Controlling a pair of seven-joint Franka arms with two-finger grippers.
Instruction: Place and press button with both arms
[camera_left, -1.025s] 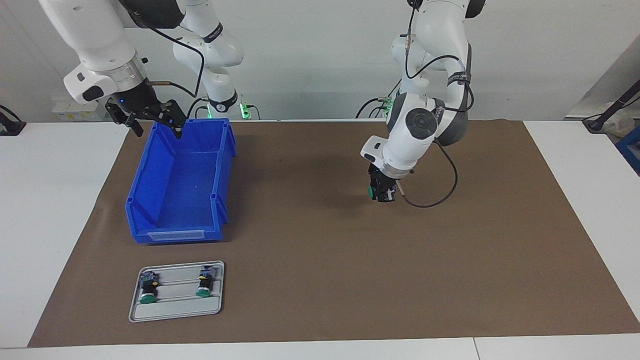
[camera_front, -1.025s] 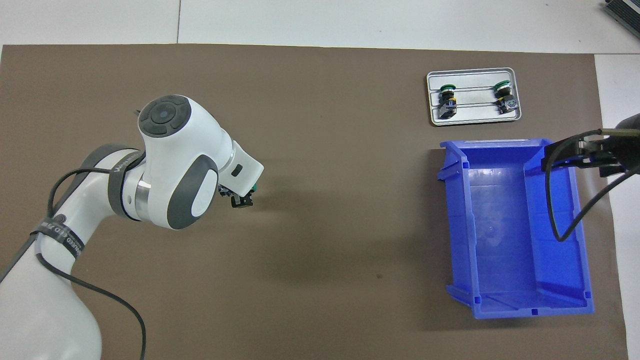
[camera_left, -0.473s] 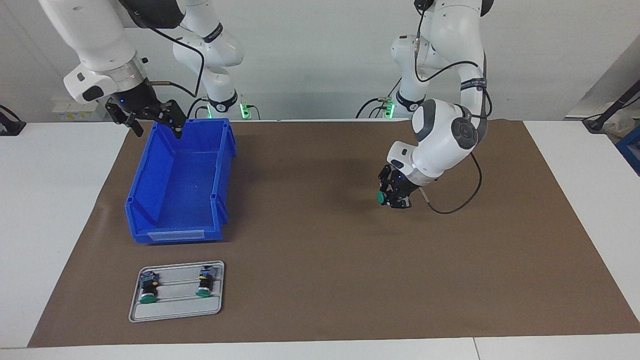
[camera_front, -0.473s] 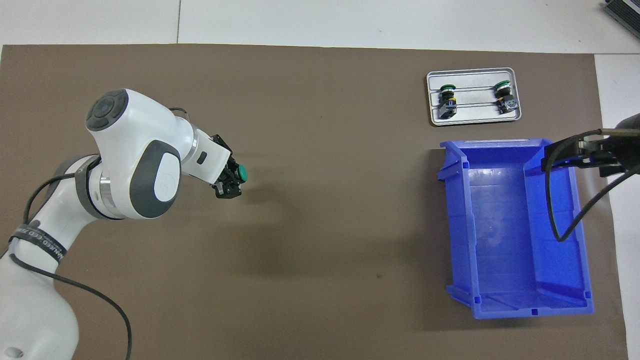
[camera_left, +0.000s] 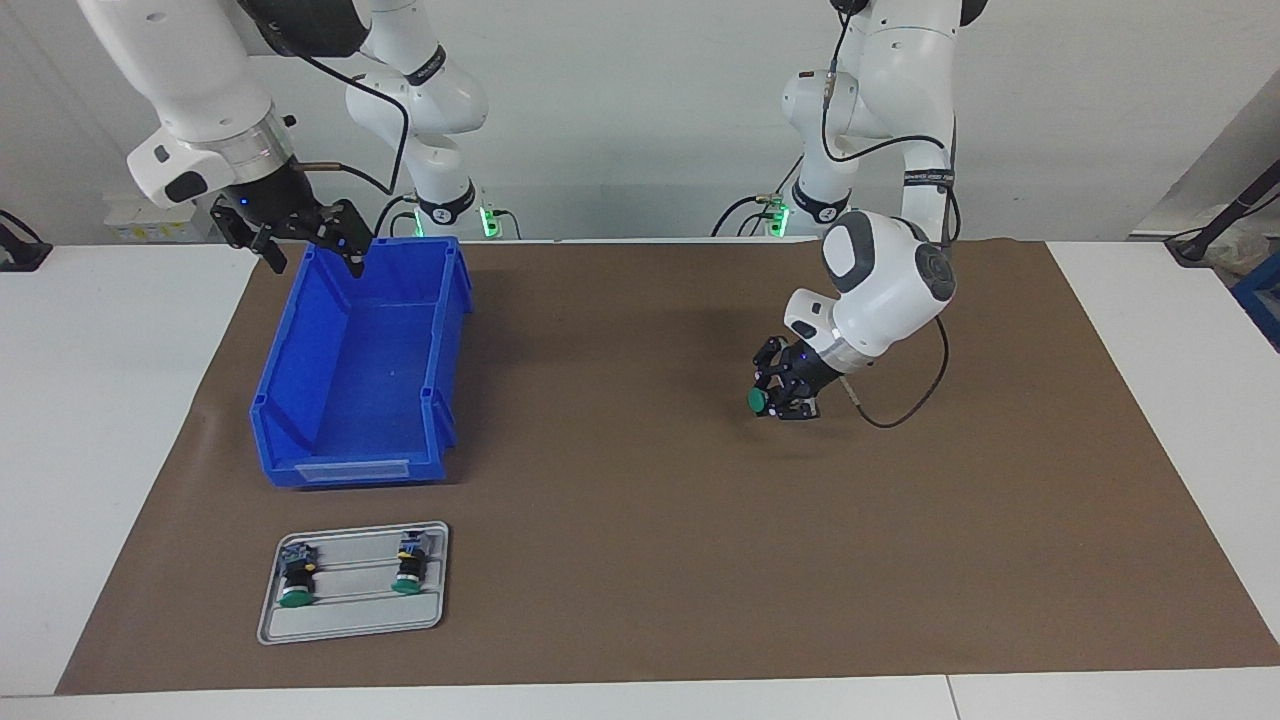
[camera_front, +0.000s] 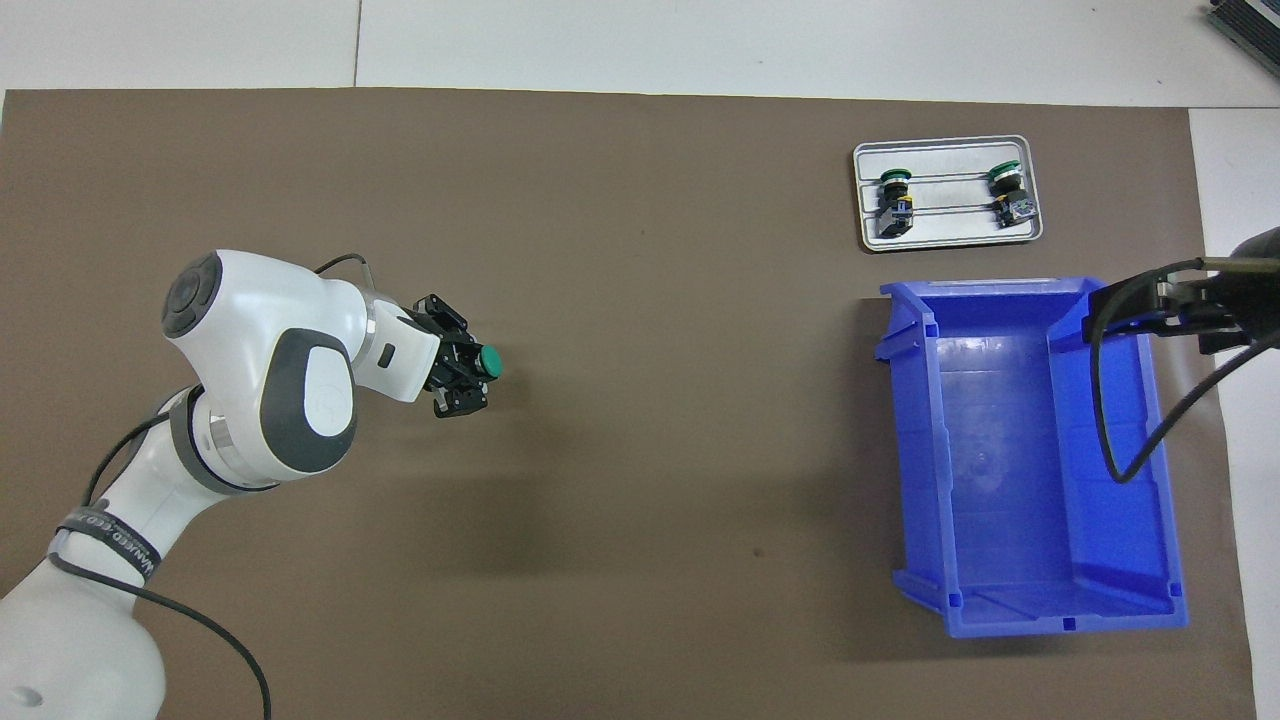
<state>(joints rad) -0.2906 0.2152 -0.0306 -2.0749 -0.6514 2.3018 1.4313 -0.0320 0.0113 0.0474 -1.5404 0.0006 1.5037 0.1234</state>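
My left gripper (camera_left: 787, 396) is shut on a button (camera_left: 759, 400) with a green cap. It holds the button low over the middle of the brown mat, cap turned sideways toward the right arm's end. It also shows in the overhead view (camera_front: 462, 378), with the button's cap (camera_front: 489, 363) clear of the fingers. Two more buttons (camera_left: 295, 582) (camera_left: 408, 568) lie on a grey tray (camera_left: 350, 622). My right gripper (camera_left: 305, 250) hangs open and empty over the blue bin (camera_left: 290, 350), and waits.
The blue bin (camera_front: 1160, 480) is open-topped and holds nothing visible. It stands at the right arm's end of the mat. The grey tray (camera_front: 948, 228) lies just farther from the robots than the bin. The brown mat (camera_left: 650, 560) covers most of the white table.
The left wrist has swung round and shifted a little toward the left arm's end, so the button's green cap now shows sideways. The right arm has not moved.
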